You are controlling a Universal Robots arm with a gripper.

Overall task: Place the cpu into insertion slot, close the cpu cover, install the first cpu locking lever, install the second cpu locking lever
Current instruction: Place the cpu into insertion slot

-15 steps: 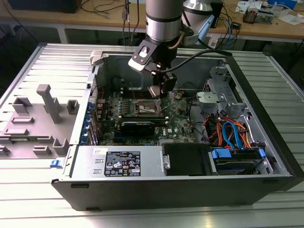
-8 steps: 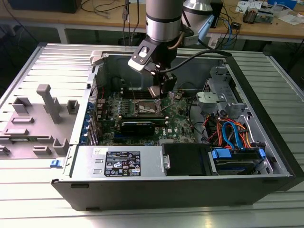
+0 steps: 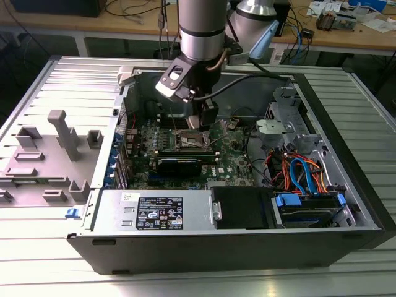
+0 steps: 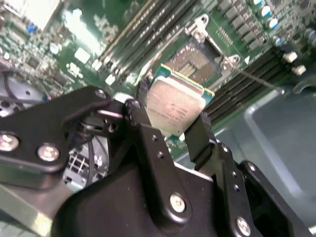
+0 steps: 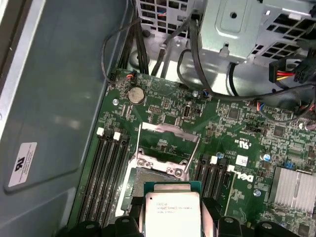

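Note:
My gripper (image 4: 173,110) is shut on the cpu (image 4: 176,98), a small square chip with a dull silver top, gripped by two opposite edges between the black fingers (image 4: 201,132). The chip hangs tilted just above the insertion slot (image 4: 199,57), whose dark contact field lies bare. In the first wrist view the cpu (image 5: 173,210) sits between my gripper's (image 5: 170,221) fingers, just short of the slot (image 5: 144,178). The cpu cover (image 5: 168,129) is swung open, its window frame standing back beyond the slot. In the exterior view my gripper (image 3: 203,121) hovers over the slot (image 3: 189,142) on the green board.
Long black memory slots (image 5: 106,173) flank the socket on both sides. A thin metal lever (image 4: 256,81) juts out beside it. A grey drive cage (image 3: 281,127) with coloured cables (image 3: 303,176) fills the case's right side, and a power supply (image 3: 158,213) lies along the front.

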